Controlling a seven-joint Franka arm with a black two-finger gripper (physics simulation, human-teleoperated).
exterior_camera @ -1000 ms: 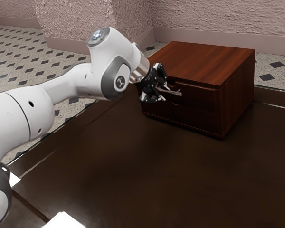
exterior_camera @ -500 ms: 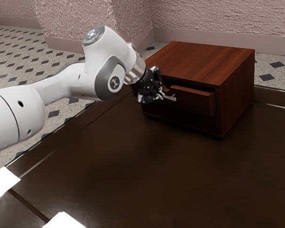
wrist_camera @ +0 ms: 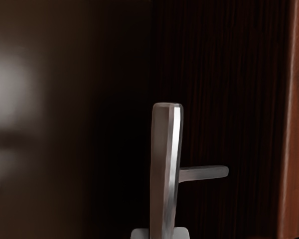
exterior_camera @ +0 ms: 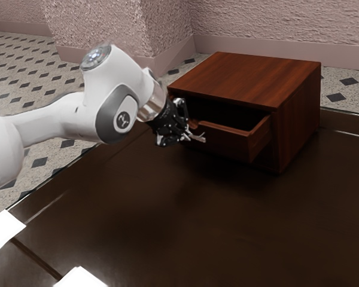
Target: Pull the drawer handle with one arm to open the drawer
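Now, drawer (exterior_camera: 230, 139) slid further out of cabinet (exterior_camera: 257, 78), end effector (exterior_camera: 189, 135) clamped on handle (wrist_camera: 165, 164), arm (exterior_camera: 60, 119) drawn back

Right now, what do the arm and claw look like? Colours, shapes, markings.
The arm is glossy white with rounded, tubular links. The joint housing is grey and bears a small dark round mark; a round cap on top has a pale bluish centre. A silvery ring sits at the wrist, ahead of the compact black claw. No loose cables are visible.
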